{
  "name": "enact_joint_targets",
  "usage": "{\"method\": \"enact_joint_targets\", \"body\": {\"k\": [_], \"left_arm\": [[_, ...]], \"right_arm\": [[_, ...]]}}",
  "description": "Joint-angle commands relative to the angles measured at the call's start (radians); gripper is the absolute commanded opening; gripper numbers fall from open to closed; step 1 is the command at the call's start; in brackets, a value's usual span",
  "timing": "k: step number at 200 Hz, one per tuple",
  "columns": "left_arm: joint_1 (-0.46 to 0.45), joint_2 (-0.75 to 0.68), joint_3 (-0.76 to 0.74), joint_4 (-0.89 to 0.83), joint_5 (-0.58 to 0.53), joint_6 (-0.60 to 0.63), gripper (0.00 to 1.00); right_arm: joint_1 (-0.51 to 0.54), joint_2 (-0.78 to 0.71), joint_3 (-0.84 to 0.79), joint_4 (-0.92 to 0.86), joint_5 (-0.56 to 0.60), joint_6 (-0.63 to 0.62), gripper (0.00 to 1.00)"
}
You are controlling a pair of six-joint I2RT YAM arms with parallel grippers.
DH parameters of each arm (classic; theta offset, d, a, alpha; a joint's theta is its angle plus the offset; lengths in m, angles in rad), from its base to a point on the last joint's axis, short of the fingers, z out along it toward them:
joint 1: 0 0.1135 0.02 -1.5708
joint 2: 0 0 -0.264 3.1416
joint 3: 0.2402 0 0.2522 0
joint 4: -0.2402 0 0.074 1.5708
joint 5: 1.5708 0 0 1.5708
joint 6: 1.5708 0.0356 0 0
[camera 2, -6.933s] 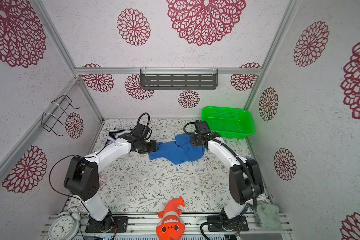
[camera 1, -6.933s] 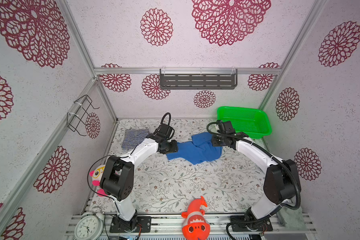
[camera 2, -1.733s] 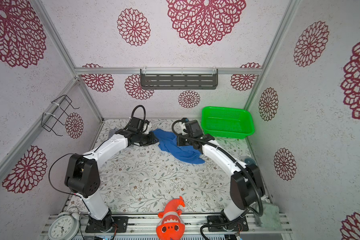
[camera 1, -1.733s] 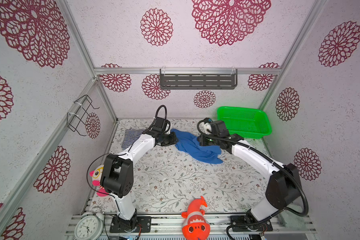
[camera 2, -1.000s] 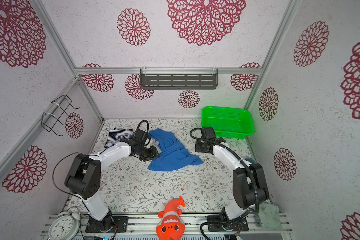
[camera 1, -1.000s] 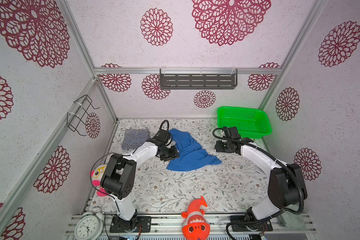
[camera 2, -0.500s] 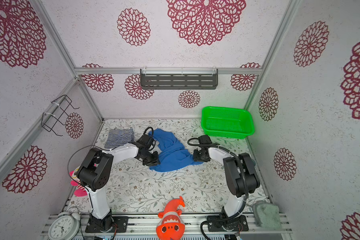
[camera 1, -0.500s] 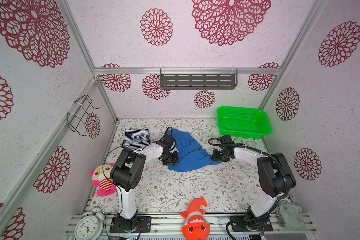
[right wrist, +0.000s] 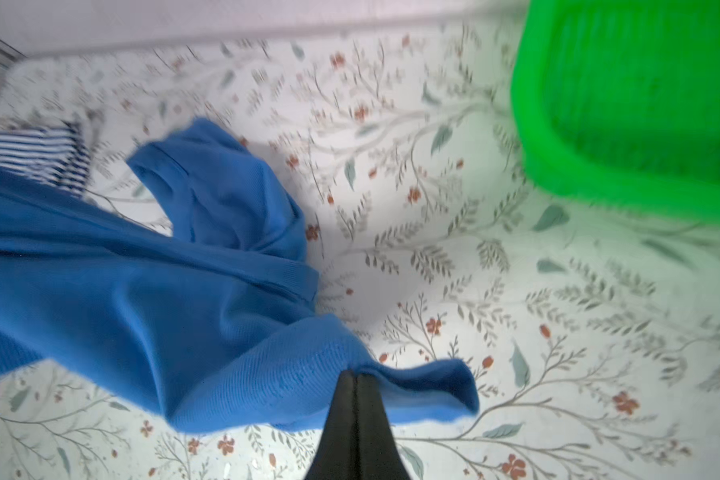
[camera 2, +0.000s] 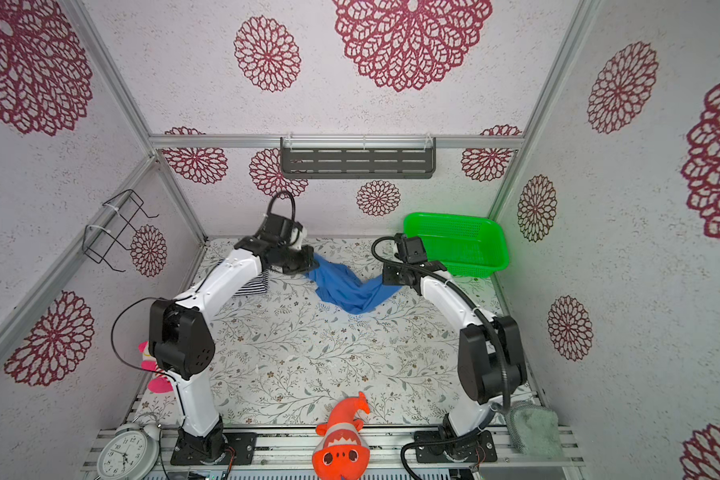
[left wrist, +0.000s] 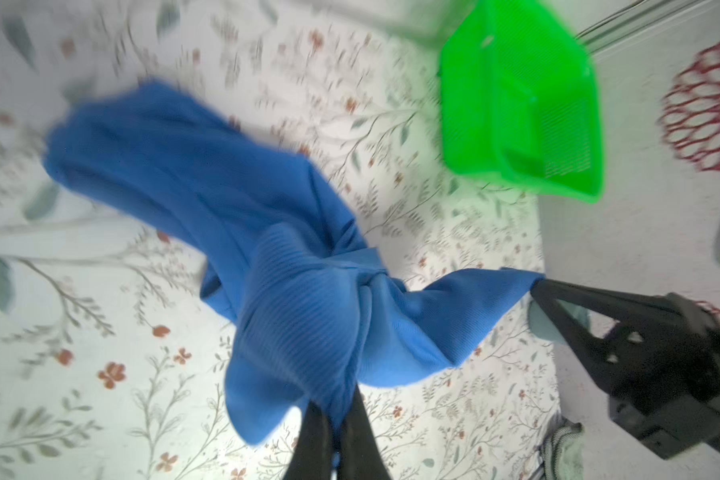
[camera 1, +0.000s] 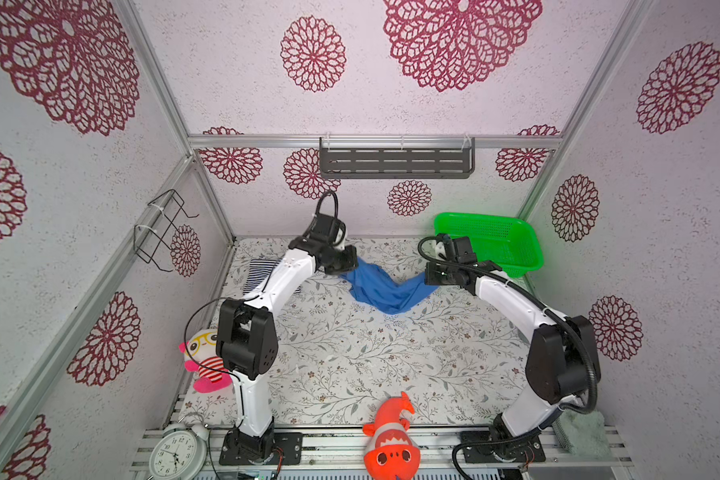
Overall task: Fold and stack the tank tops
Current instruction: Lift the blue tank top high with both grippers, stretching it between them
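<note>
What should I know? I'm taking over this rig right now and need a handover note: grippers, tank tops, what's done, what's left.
Left gripper: shut on one end of the blue tank top.
Right gripper: shut on its opposite end.
Blue tank top: bunched between them, sagging in the middle over the table.
Striped tank top: at the table's far left, apparently folded, partly hidden by the left arm.
Done: the striped one, it seems.
Left: flatten and fold the blue one, then stack the two.

Blue tank top [camera 1: 385, 289] sagging mid-air; striped tank top [camera 1: 260, 275] flat, far-left.
</note>
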Motion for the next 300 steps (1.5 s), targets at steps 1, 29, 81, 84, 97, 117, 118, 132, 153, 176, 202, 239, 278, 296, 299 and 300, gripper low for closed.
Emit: {"method": "enact_joint_targets", "body": {"k": [1, 29, 81, 84, 97, 117, 118, 132, 153, 176, 202, 239, 278, 296, 299, 300], "left_arm": [[0.022, -0.075, 0.229, -0.169, -0.064, 0.137, 0.00], [0.027, -0.081, 0.458, -0.270, -0.097, 0.197, 0.00], [0.039, -0.182, 0.447, -0.260, -0.129, 0.214, 0.00], [0.039, -0.188, 0.441, -0.258, -0.129, 0.213, 0.00], [0.039, -0.220, 0.416, -0.237, -0.124, 0.207, 0.00], [0.040, -0.252, 0.397, -0.218, -0.114, 0.206, 0.00], [0.040, -0.253, 0.396, -0.217, -0.114, 0.206, 0.00], [0.052, -0.247, 0.394, -0.207, -0.109, 0.204, 0.00], [0.085, -0.194, 0.424, -0.189, -0.083, 0.192, 0.00], [0.130, -0.076, 0.564, -0.187, -0.058, 0.169, 0.00], [0.166, 0.069, 0.769, -0.146, -0.033, 0.140, 0.00], [0.171, -0.009, 0.724, -0.012, -0.049, 0.149, 0.00], [0.167, -0.195, 0.496, 0.034, -0.155, 0.215, 0.00], [0.162, -0.272, 0.397, 0.056, -0.193, 0.226, 0.00], [0.159, -0.283, 0.382, 0.062, -0.200, 0.228, 0.00], [0.157, -0.287, 0.378, 0.063, -0.203, 0.229, 0.00]], "right_arm": [[0.005, -0.117, 0.092, -0.049, 0.064, -0.065, 0.00], [0.006, -0.232, 0.119, -0.043, 0.088, -0.119, 0.00], [0.007, -0.354, 0.130, -0.077, 0.099, -0.174, 0.00], [0.006, -0.359, 0.129, -0.077, 0.096, -0.174, 0.00], [0.009, -0.380, 0.117, -0.072, 0.074, -0.177, 0.00], [0.010, -0.407, 0.093, -0.037, 0.023, -0.181, 0.00], [0.010, -0.409, 0.090, -0.032, 0.019, -0.182, 0.00], [0.010, -0.405, 0.086, -0.009, 0.010, -0.190, 0.00], [0.011, -0.361, 0.093, 0.037, 0.025, -0.216, 0.00], [0.009, -0.270, 0.147, 0.101, 0.054, -0.252, 0.00], [0.009, -0.153, 0.253, 0.175, 0.120, -0.312, 0.00], [0.009, -0.122, 0.334, 0.272, 0.139, -0.352, 0.00], [0.008, -0.226, 0.266, 0.320, 0.137, -0.377, 0.00], [0.009, -0.286, 0.234, 0.309, 0.122, -0.370, 0.00], [0.009, -0.296, 0.230, 0.307, 0.117, -0.367, 0.00], [0.009, -0.300, 0.228, 0.306, 0.115, -0.368, 0.00]]}}
